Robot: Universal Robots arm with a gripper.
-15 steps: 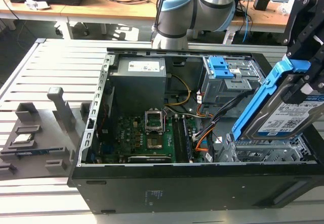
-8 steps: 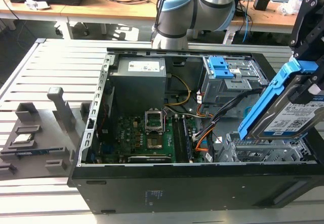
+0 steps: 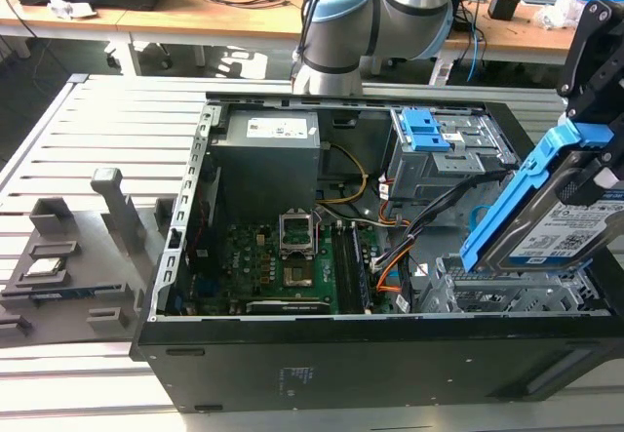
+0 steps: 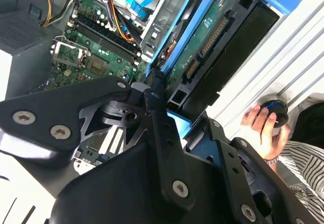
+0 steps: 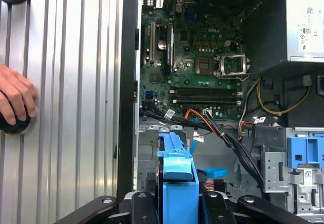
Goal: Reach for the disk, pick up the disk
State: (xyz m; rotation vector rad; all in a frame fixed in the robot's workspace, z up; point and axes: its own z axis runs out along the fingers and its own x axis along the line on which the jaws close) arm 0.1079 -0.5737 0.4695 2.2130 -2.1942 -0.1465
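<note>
The disk (image 3: 568, 229) is a silver-grey hard drive with a white-and-blue label and blue rails. It hangs tilted above the drive cage (image 3: 507, 297) at the exterior view's right, clear of the case. My gripper (image 3: 592, 154) comes down from above and is shut on it. In the second wrist view the disk (image 4: 202, 47) shows its green circuit side, and the black fingers (image 4: 158, 128) clamp its blue rail. The first wrist view looks down along the blue rail (image 5: 177, 166) with the gripper (image 5: 177, 206) around it.
The open black computer case (image 3: 341, 359) lies on a slatted metal table, with motherboard (image 3: 283, 266), power supply (image 3: 268, 154), cables and blue latches (image 3: 424, 130) inside. A person's hand (image 5: 15, 97) rests on a black round knob (image 4: 276, 112) beside the case. A grey fixture (image 3: 78, 256) stands at the exterior view's left.
</note>
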